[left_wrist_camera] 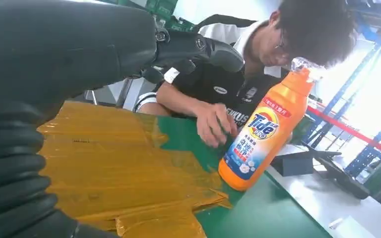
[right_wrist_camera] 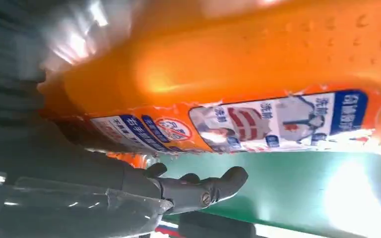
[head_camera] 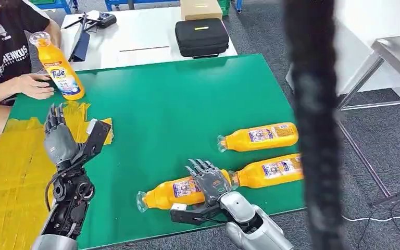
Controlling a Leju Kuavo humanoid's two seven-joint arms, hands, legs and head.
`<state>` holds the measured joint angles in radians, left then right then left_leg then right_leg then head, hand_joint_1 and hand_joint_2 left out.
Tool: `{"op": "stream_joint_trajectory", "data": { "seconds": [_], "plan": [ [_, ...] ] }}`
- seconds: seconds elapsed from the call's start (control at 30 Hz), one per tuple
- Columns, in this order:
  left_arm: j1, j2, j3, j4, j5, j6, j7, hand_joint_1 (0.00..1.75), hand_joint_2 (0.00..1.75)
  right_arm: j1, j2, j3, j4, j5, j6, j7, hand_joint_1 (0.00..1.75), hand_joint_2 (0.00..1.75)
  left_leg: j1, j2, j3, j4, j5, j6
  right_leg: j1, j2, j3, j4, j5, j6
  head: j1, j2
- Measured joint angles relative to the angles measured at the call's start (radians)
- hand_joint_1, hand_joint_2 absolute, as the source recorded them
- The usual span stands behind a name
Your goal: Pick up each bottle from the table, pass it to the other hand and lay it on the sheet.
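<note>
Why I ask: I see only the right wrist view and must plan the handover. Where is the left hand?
Observer: The left hand hovers above the yellow sheet, fingers apart, holding nothing.
Operator: How many bottles lie on the green table?
Observer: Three on the green table: the nearest bottle under the right hand, then the middle bottle and the far bottle.
Operator: Any others?
Observer: An upright bottle stands by the sheet's far end, beside a person's hand.

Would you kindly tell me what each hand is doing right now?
Left hand: open, fingers apart, holding nothing, above the yellow sheet.
Right hand: on the nearest lying orange detergent bottle; a closed grip cannot be told.
</note>
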<state>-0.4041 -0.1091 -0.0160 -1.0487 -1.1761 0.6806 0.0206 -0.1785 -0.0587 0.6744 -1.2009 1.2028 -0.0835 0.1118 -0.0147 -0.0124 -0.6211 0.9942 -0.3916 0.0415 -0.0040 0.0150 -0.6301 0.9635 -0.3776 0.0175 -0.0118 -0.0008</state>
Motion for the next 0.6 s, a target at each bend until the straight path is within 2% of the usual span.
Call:
{"op": "stream_joint_trajectory", "data": {
  "seconds": [0.03,0.07,0.1,0.13,0.6],
  "plan": [
    [0.000,-0.002,0.000,0.000,0.000,0.000,0.000,0.00,1.75,0.003,0.003,-0.005,0.006,0.008,0.000,0.004,0.23,1.75,0.000,0.000,0.001,0.000,0.000,0.000,0.000,0.000,0.001,0.000,0.000,0.000,0.000,0.000],
    [0.000,-0.003,-0.002,0.000,0.000,0.000,0.000,0.00,1.75,0.003,0.008,-0.008,0.011,0.019,0.001,0.009,1.38,1.75,0.000,0.001,0.002,0.000,0.000,0.000,0.000,0.000,0.001,0.000,0.000,0.000,0.000,0.000],
    [0.000,-0.006,-0.004,0.000,0.000,-0.001,0.000,0.00,1.75,0.004,0.011,-0.010,0.013,0.025,0.003,0.013,1.66,1.75,0.000,0.001,0.002,0.000,0.000,0.000,0.000,0.000,0.002,0.000,0.000,0.000,0.000,0.000],
    [0.000,-0.008,-0.007,0.000,0.000,-0.001,0.000,0.00,1.75,0.008,0.014,-0.013,0.013,0.033,0.005,0.015,1.71,1.75,0.000,0.001,0.003,0.000,-0.001,0.000,0.000,0.000,0.002,0.000,0.000,0.000,0.000,0.000],
    [0.007,-0.018,-0.023,-0.005,0.031,-0.018,-0.025,0.00,1.75,0.010,0.039,-0.042,0.029,0.053,0.012,0.013,1.75,1.75,0.000,0.001,0.004,0.000,0.000,0.000,0.001,0.000,0.004,0.000,0.001,-0.001,0.000,0.000]
  ]
}}
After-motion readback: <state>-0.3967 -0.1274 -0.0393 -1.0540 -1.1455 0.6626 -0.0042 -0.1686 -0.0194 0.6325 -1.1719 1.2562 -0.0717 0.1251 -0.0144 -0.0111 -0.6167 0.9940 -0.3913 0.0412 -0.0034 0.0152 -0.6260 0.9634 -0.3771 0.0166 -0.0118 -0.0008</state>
